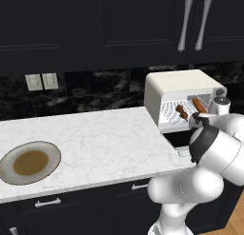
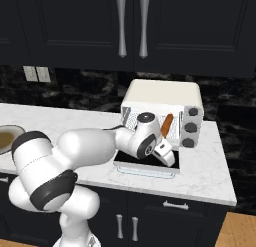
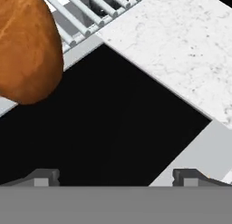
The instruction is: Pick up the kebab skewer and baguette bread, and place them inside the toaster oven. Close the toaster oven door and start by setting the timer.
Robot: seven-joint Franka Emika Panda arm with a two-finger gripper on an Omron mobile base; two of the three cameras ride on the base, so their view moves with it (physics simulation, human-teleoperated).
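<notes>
The cream-white boxy toaster oven stands at the right end of the white marble counter, at about two o'clock in the left base view, with its dark glass door folded down flat in front of it. Inside, on the wire rack, lie both foods: the short stick of dark red and brown chunks, the kebab skewer, towards the left, and the long slim orange-brown baguette bread to its right, the two apart. In the right base view the baguette leans at a slant in the oven mouth, with the three round dark knobs at three o'clock of it.

The white arm reaches across to the oven front, and the two-finger gripper hangs over the lowered door, just below the loaf's near end. In the hand view its dark finger tips stand far apart at the bottom edge with nothing between them: the pincer is released and empty. Above them lies the black glass of the door, the rounded orange-brown end of the baguette at ten o'clock over the rack bars, and marble at one o'clock.

A round grey plate with a brown centre sits at the counter's left, at eight o'clock in the left base view, well apart from the oven.
</notes>
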